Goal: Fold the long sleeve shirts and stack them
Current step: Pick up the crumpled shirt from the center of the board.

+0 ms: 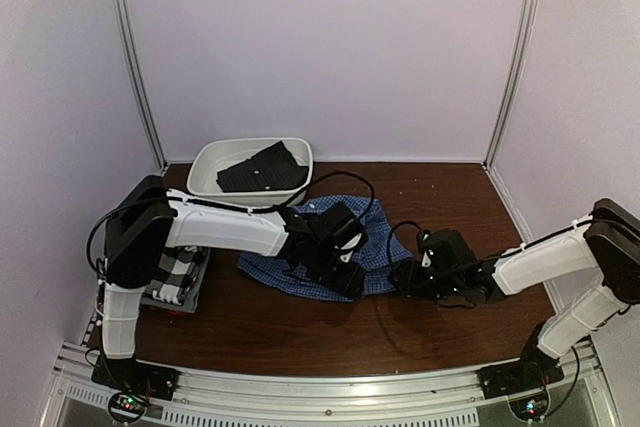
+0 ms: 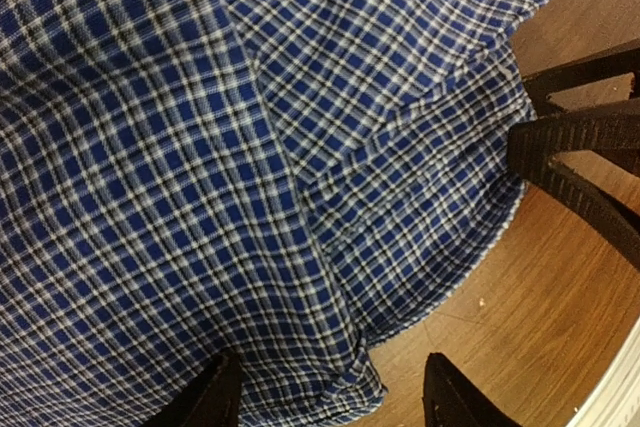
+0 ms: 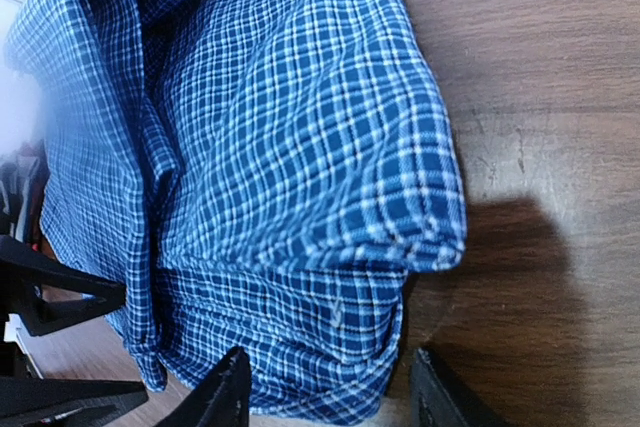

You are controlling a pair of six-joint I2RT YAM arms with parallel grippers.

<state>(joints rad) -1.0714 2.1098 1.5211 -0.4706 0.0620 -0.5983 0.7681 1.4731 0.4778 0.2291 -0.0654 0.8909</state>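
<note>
Blue-checked shirt [image 1: 265, 272] rumpled at centre, black-and-white plaid shirt [image 1: 182, 272] folded far left

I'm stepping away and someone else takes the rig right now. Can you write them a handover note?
Left gripper: jaws apart, astride an edge of the blue check shirt; no pinch visible.
Right gripper: jaws apart around a folded edge of the same shirt.
Things: blue check shirt bunched in the middle of the table; plaid shirt tops a pile at the left; a dark garment lies in the white basin at the back.
Done: pile started. Left: fold the blue shirt and stack it; the dark garment probably follows.
</note>
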